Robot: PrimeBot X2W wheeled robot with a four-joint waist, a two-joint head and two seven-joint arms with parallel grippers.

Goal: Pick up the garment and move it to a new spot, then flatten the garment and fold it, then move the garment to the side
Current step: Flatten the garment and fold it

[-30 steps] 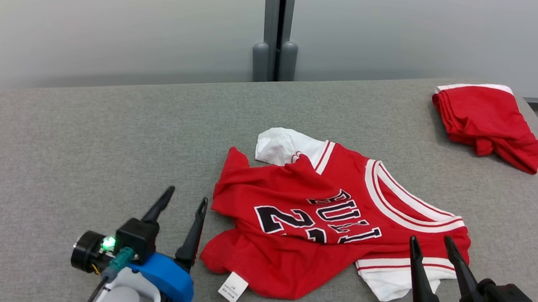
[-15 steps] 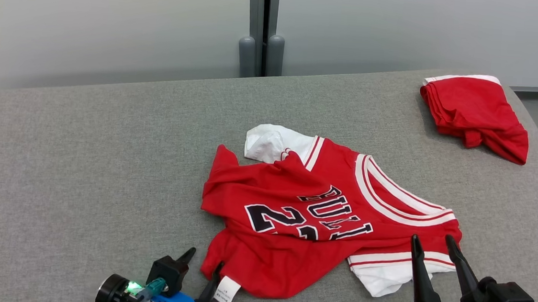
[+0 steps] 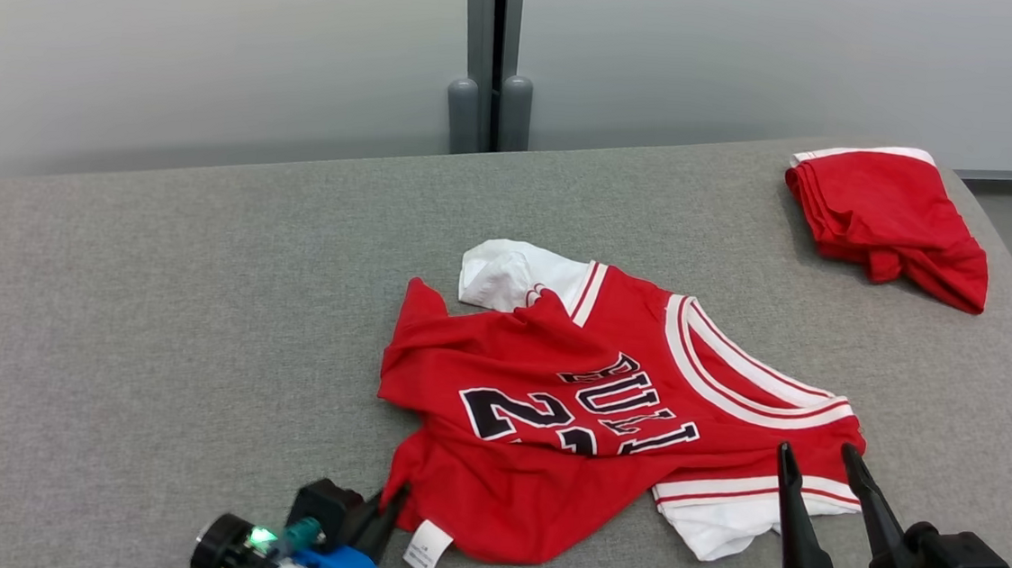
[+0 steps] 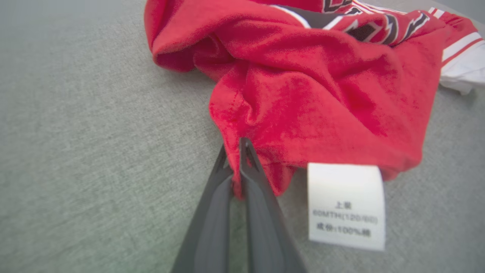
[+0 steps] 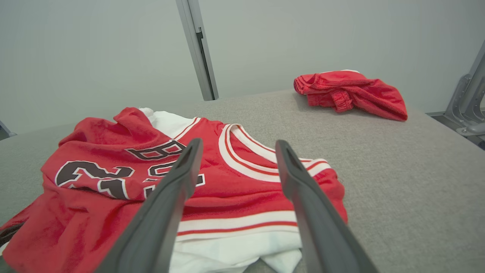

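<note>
Crumpled at the middle of the grey table (image 3: 152,310), the red jersey (image 3: 604,418) lies with its long axis running across the robot's front, hem toward the robot's left and striped neckline toward its right. The hem corner nearest the robot is pinched between the closed fingers of the left gripper (image 3: 390,496). The left wrist view shows red cloth caught between the tips of that gripper (image 4: 237,148), with the white care label (image 4: 345,206) just beside them. The right gripper (image 3: 816,453) stands at the jersey's opposite near edge, fingers spread wide and holding nothing, the white-banded armhole just beyond its tips. A folded pair of red shorts (image 3: 885,224) sits well apart at the far right corner. A second ago the left fingers stood wide open beside the hem; they have since dropped to it and closed, while the right gripper's spread has not changed. Any lift would likely start from the left.
</note>
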